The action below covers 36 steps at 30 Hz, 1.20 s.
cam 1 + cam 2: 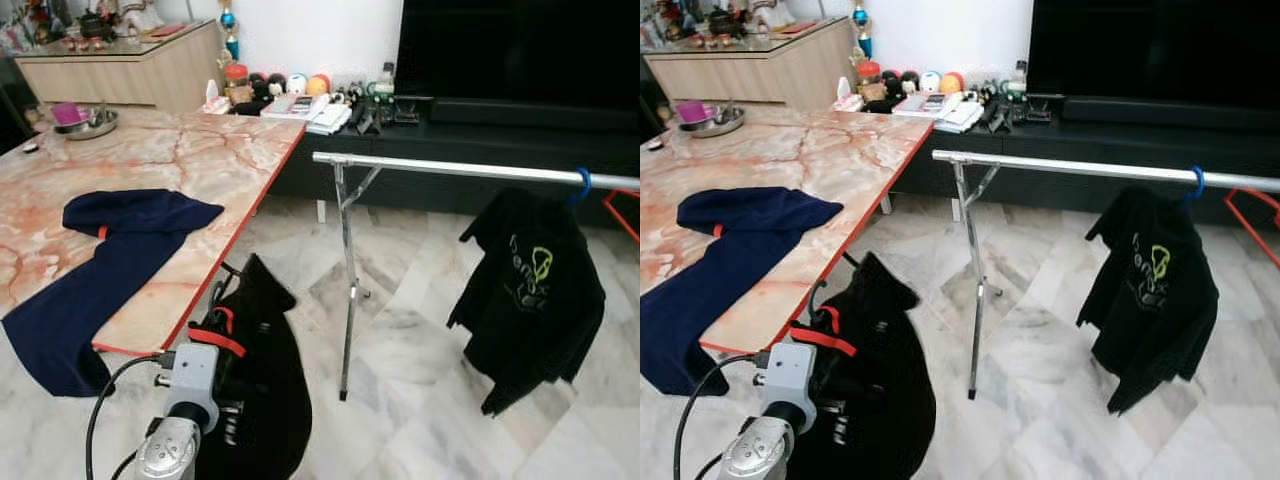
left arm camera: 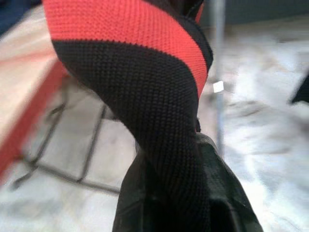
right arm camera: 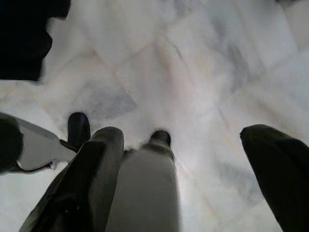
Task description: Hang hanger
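Hanger w/ black garment, pinched in left jaws; right jaws spread over floor.

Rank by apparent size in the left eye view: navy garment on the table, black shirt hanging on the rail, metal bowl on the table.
1. Navy blue garment draped over the marble table edge, largest, though nearer the camera.
2. Black printed shirt hanging from the silver rail, close behind.
3. Round metal bowl, smallest, and farthest.
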Available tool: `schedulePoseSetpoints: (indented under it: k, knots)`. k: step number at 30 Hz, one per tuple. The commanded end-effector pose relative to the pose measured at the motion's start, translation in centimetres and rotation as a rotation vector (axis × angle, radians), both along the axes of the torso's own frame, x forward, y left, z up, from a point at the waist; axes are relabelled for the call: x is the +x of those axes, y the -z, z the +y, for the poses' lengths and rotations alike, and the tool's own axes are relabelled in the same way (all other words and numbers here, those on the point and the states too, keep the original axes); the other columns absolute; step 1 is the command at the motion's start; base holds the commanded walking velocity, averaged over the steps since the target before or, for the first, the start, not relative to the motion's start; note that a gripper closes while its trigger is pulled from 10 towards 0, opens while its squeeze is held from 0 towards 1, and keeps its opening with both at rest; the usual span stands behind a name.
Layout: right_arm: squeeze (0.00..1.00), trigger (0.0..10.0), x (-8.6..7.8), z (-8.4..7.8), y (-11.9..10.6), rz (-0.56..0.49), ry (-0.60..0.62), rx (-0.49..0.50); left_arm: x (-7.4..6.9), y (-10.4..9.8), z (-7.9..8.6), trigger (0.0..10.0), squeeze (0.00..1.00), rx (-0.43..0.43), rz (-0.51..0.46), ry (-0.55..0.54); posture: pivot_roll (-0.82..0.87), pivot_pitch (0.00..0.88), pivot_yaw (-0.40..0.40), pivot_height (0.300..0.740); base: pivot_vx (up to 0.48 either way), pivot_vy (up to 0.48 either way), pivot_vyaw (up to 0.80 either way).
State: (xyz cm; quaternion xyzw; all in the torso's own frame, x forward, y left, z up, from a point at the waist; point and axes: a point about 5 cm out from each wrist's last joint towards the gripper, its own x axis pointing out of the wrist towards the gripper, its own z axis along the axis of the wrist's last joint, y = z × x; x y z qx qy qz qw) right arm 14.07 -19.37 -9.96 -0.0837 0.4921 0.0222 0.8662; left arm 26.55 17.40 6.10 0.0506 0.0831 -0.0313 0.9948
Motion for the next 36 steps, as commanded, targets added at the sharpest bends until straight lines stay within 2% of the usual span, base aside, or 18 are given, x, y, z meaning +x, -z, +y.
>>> schedulePoseSetpoints:
  k: [1, 20, 29, 36]
  knots:
    - [0.0, 10.0, -0.6, -0.03, 0.24, 0.029, 0.009, 0.002, 0.16, -0.62, -0.28, 10.0, 0.0, 0.0, -0.037, 0.015, 0.0, 0.042, 0.072, 0.74, 0.0, 0.0, -0.79]
    - [0.0, 10.0, -0.62, -0.1, 0.25, 0.034, 0.001, -0.003, 0.16, -0.59, -0.31, 10.0, 0.0, -0.007, -0.034, 0.01, 0.0, 0.052, 0.069, 0.74, 0.0, 0.0, -0.76]
    - [0.0, 10.0, -0.52, -0.08, 0.2, 0.023, 0.005, -0.003, 0.13, -0.66, -0.42, 10.0, 0.0, -0.009, -0.039, 0.021, 0.0, 0.055, 0.07, 0.74, 0.0, 0.0, 0.0]
    - [0.0, 10.0, -0.5, -0.07, 0.19, 0.02, 0.005, -0.004, 0.11, -0.7, -0.47, 10.0, 0.0, -0.013, -0.041, 0.024, 0.01, 0.056, 0.07, 0.74, -0.249, 0.0, 0.0]
